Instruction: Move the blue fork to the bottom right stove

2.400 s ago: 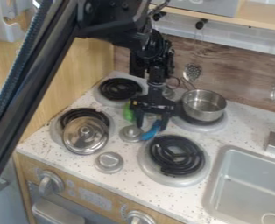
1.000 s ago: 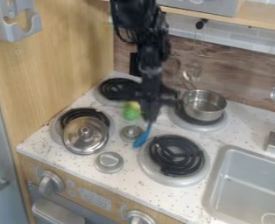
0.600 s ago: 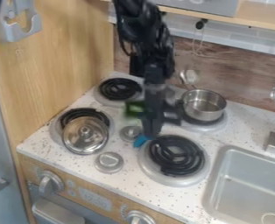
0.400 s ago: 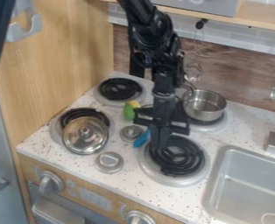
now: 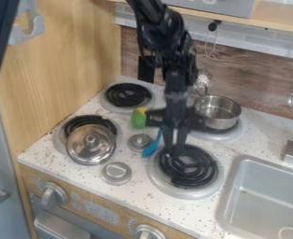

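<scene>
The black gripper (image 5: 174, 143) hangs from the top over the upper left edge of the bottom right burner (image 5: 188, 166). Just left of it, the blue fork (image 5: 151, 149) lies tilted on the speckled counter, between the small round metal knob and that burner. The fork's upper part runs up beside the gripper, and whether the two touch I cannot tell. Nothing blue shows on the burner's black coil.
A metal pot (image 5: 217, 112) stands on the back right burner, close to the gripper's right side. A green and yellow object (image 5: 139, 118) lies to its left. A metal lid (image 5: 91, 144) leans on the front left burner; the sink (image 5: 267, 200) is at right.
From above the fork, the gripper has moved right and a little toward the front, to the burner's edge. Compared with the oldest frame, the fork's blue part sits slightly lower and farther left.
</scene>
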### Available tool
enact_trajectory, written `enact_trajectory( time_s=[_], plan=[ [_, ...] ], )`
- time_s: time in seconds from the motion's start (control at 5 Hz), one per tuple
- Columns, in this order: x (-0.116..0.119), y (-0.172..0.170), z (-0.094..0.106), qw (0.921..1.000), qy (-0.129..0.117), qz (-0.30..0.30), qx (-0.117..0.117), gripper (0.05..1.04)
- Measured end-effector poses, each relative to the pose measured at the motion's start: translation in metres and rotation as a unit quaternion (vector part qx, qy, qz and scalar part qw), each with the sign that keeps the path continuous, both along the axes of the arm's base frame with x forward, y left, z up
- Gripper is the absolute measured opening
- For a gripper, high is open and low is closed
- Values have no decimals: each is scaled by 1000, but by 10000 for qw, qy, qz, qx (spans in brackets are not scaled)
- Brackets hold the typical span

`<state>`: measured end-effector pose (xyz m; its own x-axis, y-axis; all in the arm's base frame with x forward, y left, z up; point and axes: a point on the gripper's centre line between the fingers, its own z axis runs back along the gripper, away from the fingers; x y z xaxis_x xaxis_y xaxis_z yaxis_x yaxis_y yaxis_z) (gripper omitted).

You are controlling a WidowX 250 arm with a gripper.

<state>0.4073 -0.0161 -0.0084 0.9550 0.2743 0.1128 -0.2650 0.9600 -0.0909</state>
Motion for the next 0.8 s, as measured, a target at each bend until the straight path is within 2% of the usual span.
enact_trajectory(
  time_s=[0.2,0.4,0.6,0.8],
  plan=[
    [19,7,2,9994,-72,326,-88,668],
    [37,7,-14,9980,61,611,-148,965],
    [47,14,-34,9959,265,860,51,1016],
    [53,16,-44,9947,390,943,154,1003]
  ],
)
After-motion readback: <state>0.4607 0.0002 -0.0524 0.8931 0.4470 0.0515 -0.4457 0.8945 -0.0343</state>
